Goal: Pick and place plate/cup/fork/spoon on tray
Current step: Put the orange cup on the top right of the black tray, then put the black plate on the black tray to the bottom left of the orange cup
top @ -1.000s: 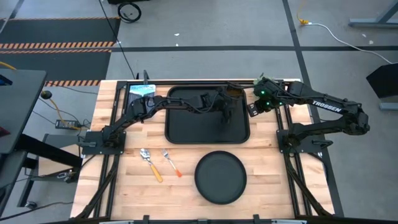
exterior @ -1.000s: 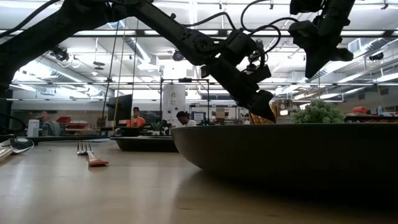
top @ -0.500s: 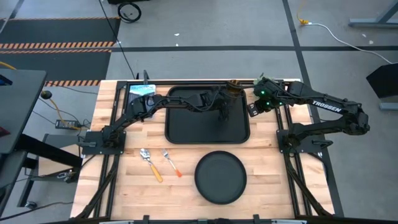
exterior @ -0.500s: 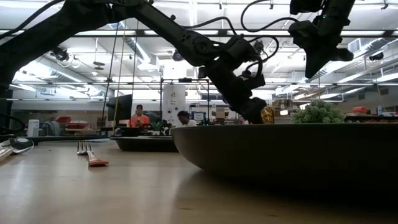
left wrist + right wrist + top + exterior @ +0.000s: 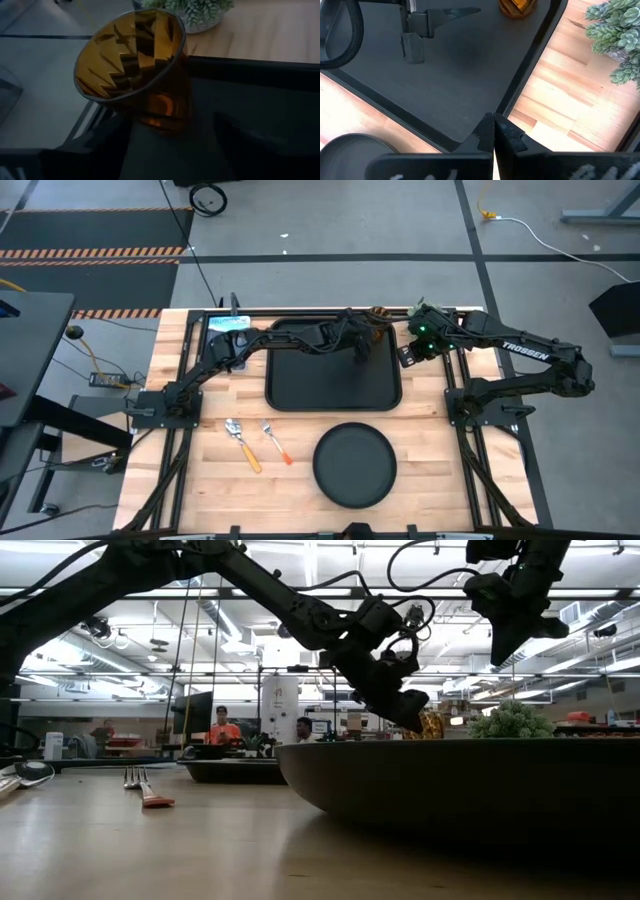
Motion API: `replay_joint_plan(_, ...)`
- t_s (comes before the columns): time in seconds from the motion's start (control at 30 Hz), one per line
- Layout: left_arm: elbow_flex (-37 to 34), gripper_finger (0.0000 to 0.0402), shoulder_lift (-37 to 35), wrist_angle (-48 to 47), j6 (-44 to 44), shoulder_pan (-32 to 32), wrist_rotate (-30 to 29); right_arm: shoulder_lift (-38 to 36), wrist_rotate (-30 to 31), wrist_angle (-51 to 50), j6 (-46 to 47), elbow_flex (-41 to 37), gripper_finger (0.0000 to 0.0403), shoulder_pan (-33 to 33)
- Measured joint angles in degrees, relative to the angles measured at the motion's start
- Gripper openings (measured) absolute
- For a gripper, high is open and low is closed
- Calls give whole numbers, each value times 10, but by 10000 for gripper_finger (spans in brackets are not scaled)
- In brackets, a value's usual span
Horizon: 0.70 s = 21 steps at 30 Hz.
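Cup point(image 5: 140, 70) stands on the tray point(image 5: 445, 90) – left gripper point(image 5: 445, 20) apparently open, apart; right gripper shut.

The high view looks straight down on the whole bench point(image 5: 200, 470), while the low view sits at bench level close against the plate point(image 5: 460, 785), facing the room. Both wrist views look closely at the tray point(image 5: 445, 95), sharing the cup point(image 5: 135, 70) and plant point(image 5: 615, 35).
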Motion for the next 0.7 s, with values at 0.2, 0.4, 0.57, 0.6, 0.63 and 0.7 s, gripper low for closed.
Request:
replay_joint_plan(0.2, 0, 288, 0, 4, 0, 0, 28, 0, 0, 0, -2, 0, 5, 0)
replay_joint_plan(0.4, -1, 286, -11, -91, 17, -9, 27, 0, 2, 0, -1, 0, 5, 11)
replay_joint_plan(0.57, 0, 263, -55, -196, 55, -38, 17, 0, 17, 0, 14, 0, 5, 49)
replay_joint_plan(0.6, 0, 254, -62, -209, 60, -45, 17, 0, 23, -1, 19, 0, 5, 58)
replay_joint_plan(0.63, -4, 245, -69, -223, 62, -50, 17, 0, 29, -2, 24, 0, 5, 68)
replay_joint_plan(0.7, -24, 224, -89, -221, 71, -61, 18, -2, 43, -4, 39, 0, 5, 94)
